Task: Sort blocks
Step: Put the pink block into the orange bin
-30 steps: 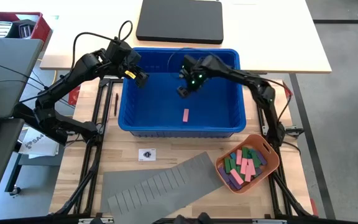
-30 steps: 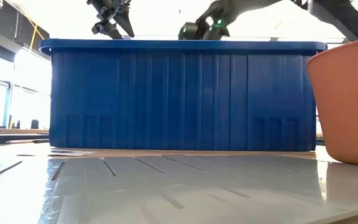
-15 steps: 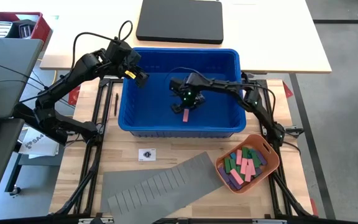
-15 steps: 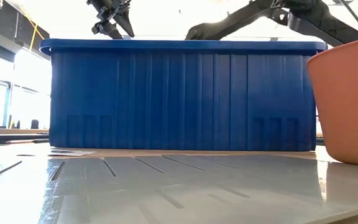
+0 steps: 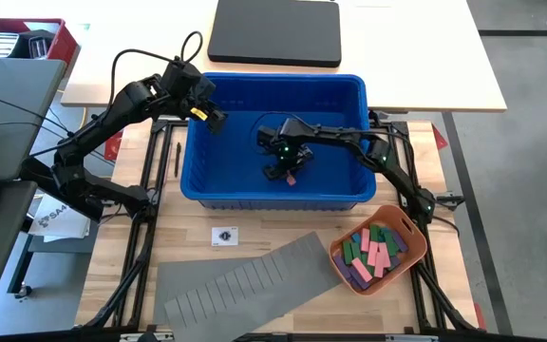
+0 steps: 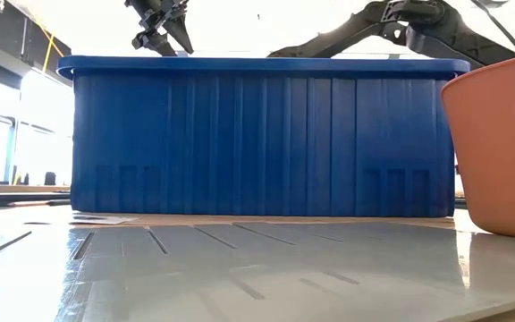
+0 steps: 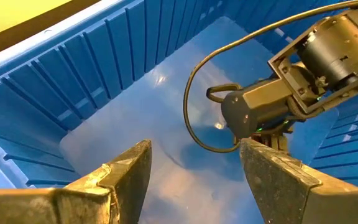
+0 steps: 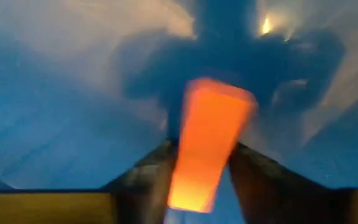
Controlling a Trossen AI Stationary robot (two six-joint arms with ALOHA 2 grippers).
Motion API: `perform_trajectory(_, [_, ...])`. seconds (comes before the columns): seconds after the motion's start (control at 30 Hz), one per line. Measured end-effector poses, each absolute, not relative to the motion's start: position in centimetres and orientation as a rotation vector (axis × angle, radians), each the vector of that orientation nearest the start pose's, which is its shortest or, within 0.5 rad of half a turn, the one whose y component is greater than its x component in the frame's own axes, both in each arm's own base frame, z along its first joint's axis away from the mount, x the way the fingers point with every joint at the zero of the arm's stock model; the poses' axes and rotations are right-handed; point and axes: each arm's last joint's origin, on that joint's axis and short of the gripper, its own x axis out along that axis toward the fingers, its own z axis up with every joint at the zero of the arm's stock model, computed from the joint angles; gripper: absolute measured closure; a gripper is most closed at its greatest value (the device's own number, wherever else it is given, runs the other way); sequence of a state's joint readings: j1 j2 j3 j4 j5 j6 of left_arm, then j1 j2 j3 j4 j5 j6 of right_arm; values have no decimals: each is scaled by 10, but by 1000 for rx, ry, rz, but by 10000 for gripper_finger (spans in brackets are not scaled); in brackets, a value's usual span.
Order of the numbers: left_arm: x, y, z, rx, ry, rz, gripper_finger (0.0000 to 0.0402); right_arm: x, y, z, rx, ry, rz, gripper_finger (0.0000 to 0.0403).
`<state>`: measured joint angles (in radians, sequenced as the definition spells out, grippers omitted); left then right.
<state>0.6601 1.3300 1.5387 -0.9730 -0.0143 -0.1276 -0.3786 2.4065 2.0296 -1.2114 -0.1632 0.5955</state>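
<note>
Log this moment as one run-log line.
right gripper: down in blue bin, closing around pink block | left gripper: open, above bin's left end

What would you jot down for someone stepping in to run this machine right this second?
Right gripper: down inside the blue bin, fingers either side of the last pink block; a firm grip is not certain.
Left gripper: open, empty, above the bin's left rim.
Done: a heap of green, pink and purple blocks fills the orange basket.
Left: lift this pink block out and drop it in the basket. The grey slotted sheet is unused.
</note>
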Motion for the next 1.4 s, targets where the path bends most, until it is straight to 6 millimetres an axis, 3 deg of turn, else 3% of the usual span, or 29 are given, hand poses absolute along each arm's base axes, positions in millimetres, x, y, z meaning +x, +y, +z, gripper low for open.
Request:
perform_trajectory(0.1, [200,156,402,-364,698,689,164,432,-169,150,871,1473,-619,316])
perform_trajectory(0.23, [200,156,402,-364,698,689,164,430,-173,162,817,1432,-615,312])
perform_trajectory(0.3, [200,156,403,-364,698,689,164,427,-175,179,790,1384,-633,312])
perform_trajectory(0.47, [200,156,402,-364,698,689,164,411,-172,247,708,1220,-644,312])
perform_trajectory(0.6, [200,156,402,-364,698,689,164,386,-158,312,666,1072,-615,312])
perform_trajectory(0.77, [200,156,402,-364,698,689,164,342,-125,387,602,909,-522,312])
perform_trajectory(0.9, [200,156,402,-364,698,689,164,304,-88,426,650,890,-358,312])
perform_trajectory(1.17, [200,156,402,-364,697,689,164,246,0,456,690,1024,-124,312])
perform_trajectory(1.4, [201,156,402,-364,697,689,164,192,49,428,892,1209,-207,312])
